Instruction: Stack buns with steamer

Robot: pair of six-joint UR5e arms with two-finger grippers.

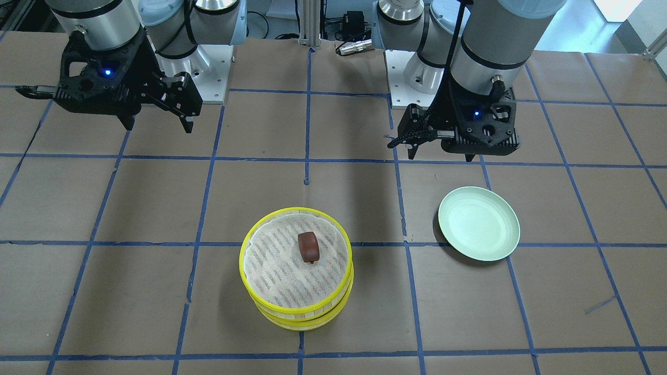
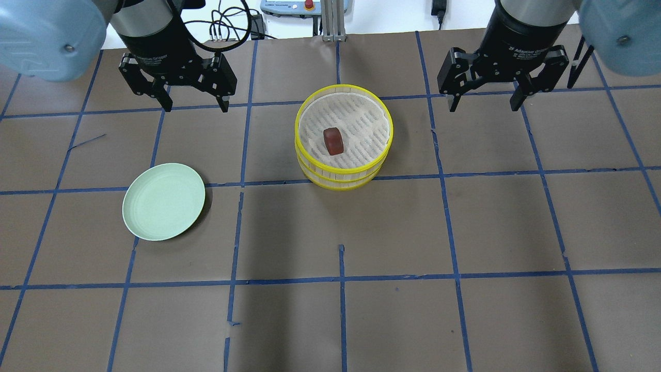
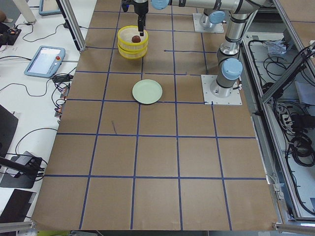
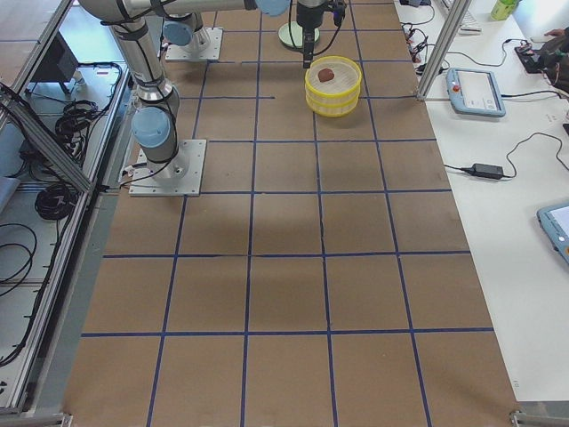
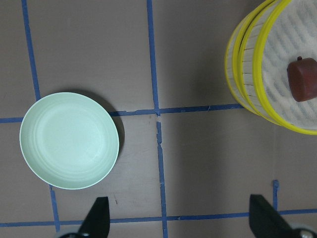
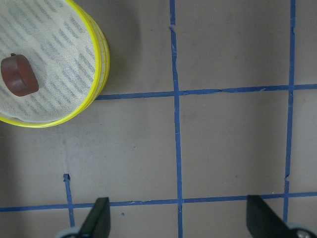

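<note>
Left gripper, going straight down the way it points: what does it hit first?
Probably bare table paper: in the wrist view the left gripper sits beside the plate, not over it.

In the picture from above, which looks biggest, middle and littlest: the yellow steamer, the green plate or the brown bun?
1. yellow steamer, only a bit bigger than the plate. Its stacked top sits nearer the camera, so this is unsure.
2. green plate
3. brown bun, clearly the littlest
</note>
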